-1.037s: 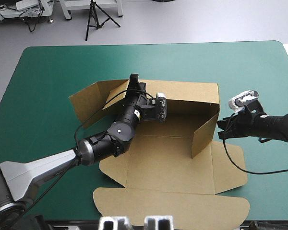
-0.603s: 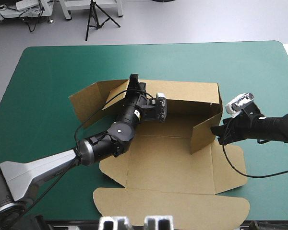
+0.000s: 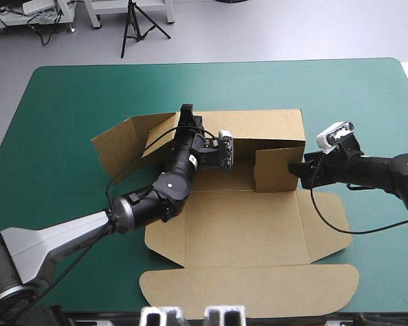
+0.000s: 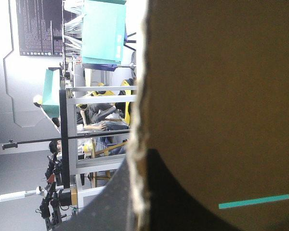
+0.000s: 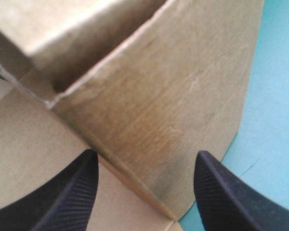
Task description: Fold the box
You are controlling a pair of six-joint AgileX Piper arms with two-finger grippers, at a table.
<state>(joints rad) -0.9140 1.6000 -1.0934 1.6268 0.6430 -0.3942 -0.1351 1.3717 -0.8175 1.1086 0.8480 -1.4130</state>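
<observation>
The brown box (image 3: 245, 224) lies open in mid-table, its base flat and its lid (image 3: 251, 292) spread toward the near edge. Its back wall (image 3: 265, 125) stands raised. My left gripper (image 3: 187, 117) is shut on that wall's top edge; in the left wrist view the board (image 4: 221, 96) fills the space by the black finger (image 4: 111, 202). My right gripper (image 3: 301, 170) is open, its fingertips against the short right flap (image 3: 277, 170), which is swung inward. The right wrist view shows both fingers (image 5: 72, 192) apart with that flap (image 5: 173, 115) just ahead.
The box's left flap (image 3: 115, 146) slants outward over the teal-green cover (image 3: 61, 102). A rounded side tab (image 3: 330, 231) lies flat under the right arm. Cover shows on the left, right and far sides of the box, widest at the far edge and right.
My right gripper opened and moved left, swinging the right flap inward from a slant to nearly parallel with the back wall. The box turned slightly. The left gripper kept its hold.
</observation>
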